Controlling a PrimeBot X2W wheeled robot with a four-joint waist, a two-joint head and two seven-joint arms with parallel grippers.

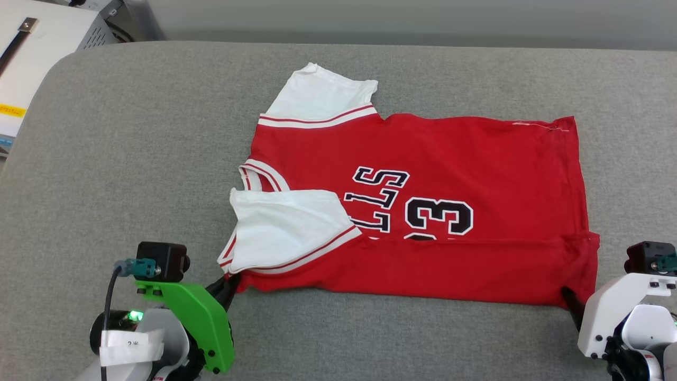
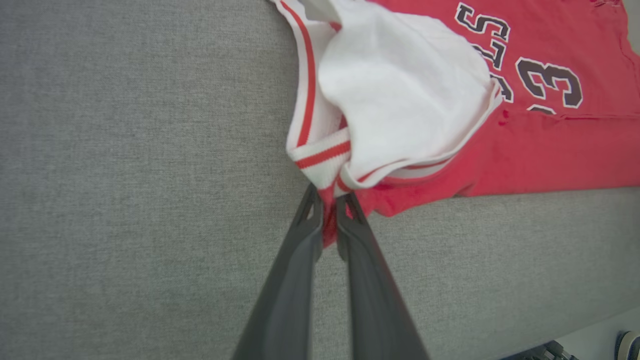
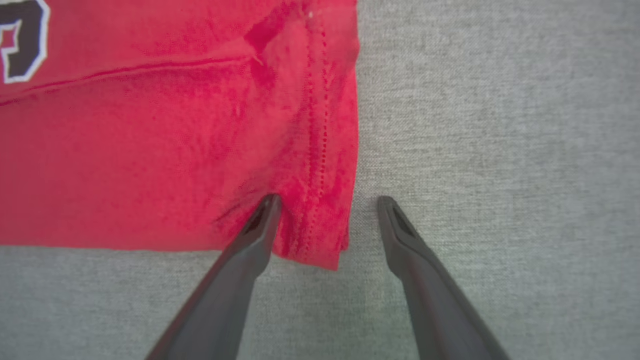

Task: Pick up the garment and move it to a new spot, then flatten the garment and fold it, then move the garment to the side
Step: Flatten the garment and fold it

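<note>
The garment (image 1: 455, 174), a red jersey with white sleeves and black "23", lies spread on the grey table (image 1: 132, 159), its near long edge folded up over the lettering. My left gripper (image 1: 228, 286) is shut on the near left corner, by the folded white sleeve (image 2: 400, 90); red cloth is pinched between its fingers (image 2: 327, 210). My right gripper (image 3: 327, 202) stands open at the near right hem corner (image 3: 320, 220). One fingertip (image 3: 267, 210) rests on the red cloth, the other (image 3: 387, 210) on bare table beside the hem.
A white machine (image 1: 42, 42) stands off the table's far left corner. Grey tabletop stretches wide to the left of the jersey and along the near edge (image 1: 370, 338). The far white sleeve (image 1: 317, 95) points toward the table's back.
</note>
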